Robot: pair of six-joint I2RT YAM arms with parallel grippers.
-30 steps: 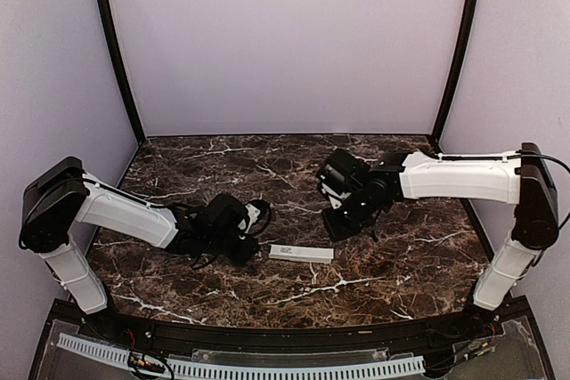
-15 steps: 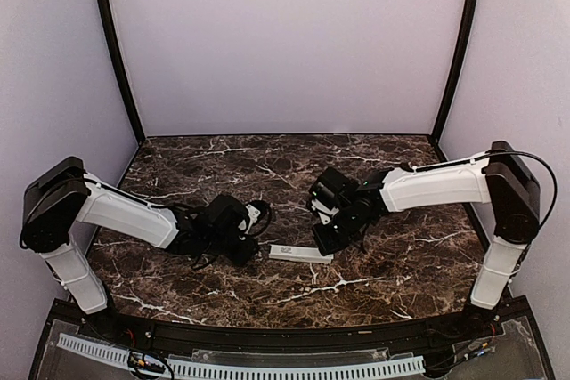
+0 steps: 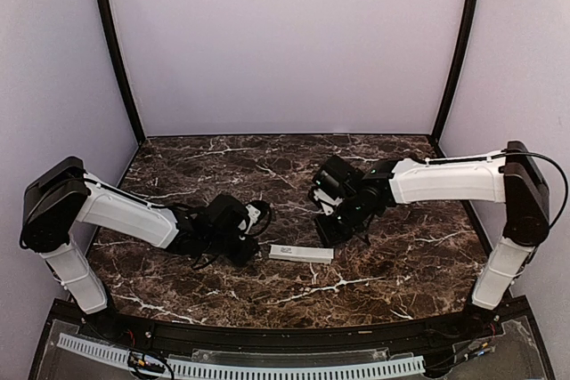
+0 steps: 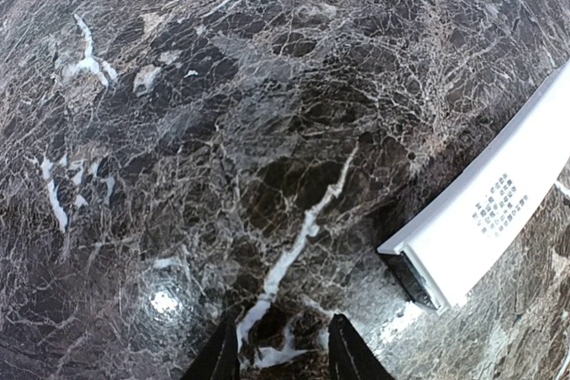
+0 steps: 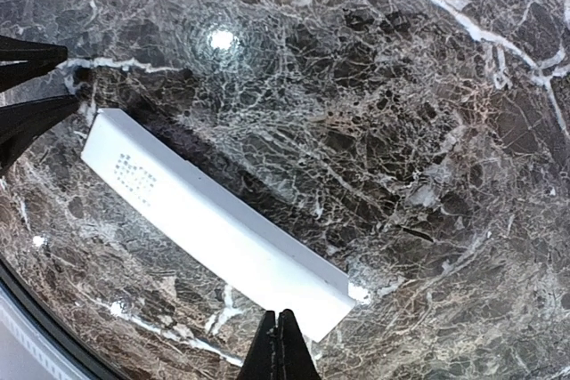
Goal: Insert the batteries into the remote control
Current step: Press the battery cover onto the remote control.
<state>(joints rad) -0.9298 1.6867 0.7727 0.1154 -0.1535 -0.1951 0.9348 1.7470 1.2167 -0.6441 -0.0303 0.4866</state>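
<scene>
Centrally, the remote control point(image 3: 301, 254) was seen on a dark marble table point(image 3: 267, 166), lilac walls point(image 3: 285, 42) behind; left gripper point(image 4: 278, 353) parted, right gripper point(image 5: 283, 349) closed.

The top camera sits high behind the arms point(image 3: 125, 211), looking down over the whole surface point(image 3: 401, 282). Both wrist cameras hang close above it, facing steeply down, and each catches the remote point(image 4: 481, 211).
</scene>
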